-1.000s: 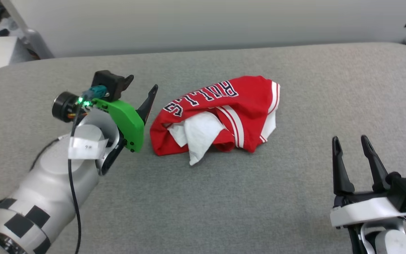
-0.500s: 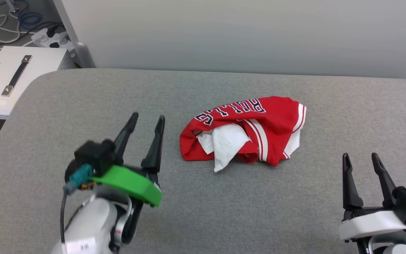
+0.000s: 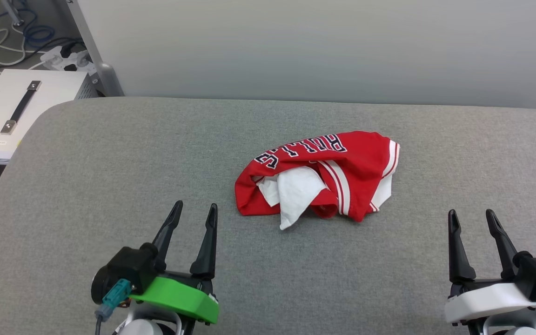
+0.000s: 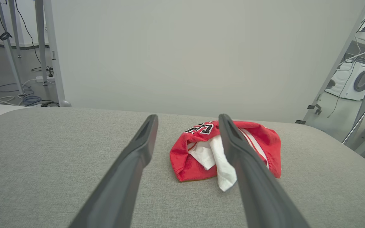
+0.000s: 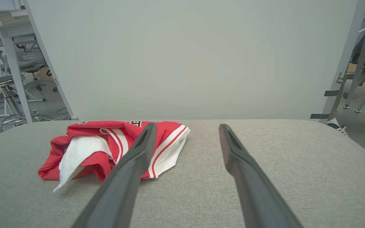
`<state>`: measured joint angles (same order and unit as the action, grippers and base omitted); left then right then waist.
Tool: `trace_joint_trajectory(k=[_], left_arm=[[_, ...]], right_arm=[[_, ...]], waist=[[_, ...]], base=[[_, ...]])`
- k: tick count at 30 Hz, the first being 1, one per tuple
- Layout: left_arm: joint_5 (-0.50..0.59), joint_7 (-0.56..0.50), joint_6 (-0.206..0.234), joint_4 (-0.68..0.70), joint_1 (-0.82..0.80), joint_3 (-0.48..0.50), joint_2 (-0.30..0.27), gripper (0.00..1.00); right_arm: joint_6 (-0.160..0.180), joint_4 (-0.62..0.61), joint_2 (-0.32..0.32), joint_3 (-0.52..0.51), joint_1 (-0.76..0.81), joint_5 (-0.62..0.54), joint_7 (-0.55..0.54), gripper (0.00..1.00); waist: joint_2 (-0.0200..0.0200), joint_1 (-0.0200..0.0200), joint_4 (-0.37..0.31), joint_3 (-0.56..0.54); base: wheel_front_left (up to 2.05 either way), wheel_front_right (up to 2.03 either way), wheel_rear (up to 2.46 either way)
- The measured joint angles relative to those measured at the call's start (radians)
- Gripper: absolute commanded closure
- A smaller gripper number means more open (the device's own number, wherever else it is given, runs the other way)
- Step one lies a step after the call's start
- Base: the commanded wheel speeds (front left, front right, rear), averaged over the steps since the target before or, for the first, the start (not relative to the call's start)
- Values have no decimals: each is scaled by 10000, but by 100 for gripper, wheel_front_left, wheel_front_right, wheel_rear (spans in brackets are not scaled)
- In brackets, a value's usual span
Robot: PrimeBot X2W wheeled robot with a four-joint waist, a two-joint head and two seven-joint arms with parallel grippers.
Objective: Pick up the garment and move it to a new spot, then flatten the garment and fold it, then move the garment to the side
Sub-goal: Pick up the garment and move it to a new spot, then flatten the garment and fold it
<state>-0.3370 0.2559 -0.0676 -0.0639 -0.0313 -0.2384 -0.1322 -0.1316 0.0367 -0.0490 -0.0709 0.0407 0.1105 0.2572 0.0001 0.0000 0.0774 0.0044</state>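
The garment point(image 3: 342, 158) lies crumpled in a heap near the middle of the grey table point(image 3: 110, 153). It is red, with white sleeve cloth spilling from its front and black lettering along its far edge. My left gripper point(image 3: 194, 209) stands open at the lower left, short of the heap, with nothing between its fingers. At the lower right my right gripper point(image 3: 472, 215) is open too, clear of the cloth. In the left wrist view the garment point(image 4: 195, 158) lies ahead, partly behind the right finger of the left gripper point(image 4: 187, 117). In the right wrist view the garment point(image 5: 84, 139) lies left of the right gripper point(image 5: 185, 126).
A pale wall panel point(image 3: 296, 46) stands right behind the table's far edge. A white box with a black handle point(image 3: 7, 111) sits off the left edge, with cables on the floor point(image 3: 16, 32) beyond it. Bare grey table surrounds the heap.
The left arm has swung back from beside the garment to the lower left, its fingers now pointing up the view. The head camera has shifted. The garment has not moved.
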Motion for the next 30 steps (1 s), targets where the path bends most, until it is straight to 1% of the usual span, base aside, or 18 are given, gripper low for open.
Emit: trace_joint_trajectory(k=[4,7,14,16,19,20,23,28,30], left_arm=[[385,0,-301,-23,105,299,272,0],[537,0,-426,-71,105,435,418,0],[754,0,-527,-155,105,537,598,0],[784,0,-533,-159,101,541,635,0],[1018,0,-558,-155,68,499,639,0],[1030,0,-558,-142,35,499,642,0],[1028,0,-558,-77,-184,476,656,0],[1012,2,-560,54,-665,391,696,0],[1007,0,-575,65,-799,347,702,0]], right_arm=[[0,29,2,63,10,0,0,0],[0,56,2,69,35,0,0,0],[0,104,-6,102,41,-134,-35,0],[-2,65,-134,171,6,-155,-232,0],[0,-17,-554,378,-170,-13,-1214,0],[-2,-31,-748,445,-311,104,-1726,0],[-2,-52,-1413,784,-866,721,-3475,0],[0,-35,-2794,1494,-2119,2042,-6790,0],[0,-21,-3181,1728,-2652,2571,-7777,0]], waist=[[0,0,-19,-28],[0,0,-24,-47],[0,0,45,42],[0,0,78,130],[0,0,152,327],[0,0,184,416],[0,0,296,711],[0,0,550,1320],[0,0,667,1557]], base=[[0,0,0],[0,0,0],[0,0,0],[0,0,0],[0,0,0],[0,0,0],[0,0,0],[0,0,0],[0,0,0]])
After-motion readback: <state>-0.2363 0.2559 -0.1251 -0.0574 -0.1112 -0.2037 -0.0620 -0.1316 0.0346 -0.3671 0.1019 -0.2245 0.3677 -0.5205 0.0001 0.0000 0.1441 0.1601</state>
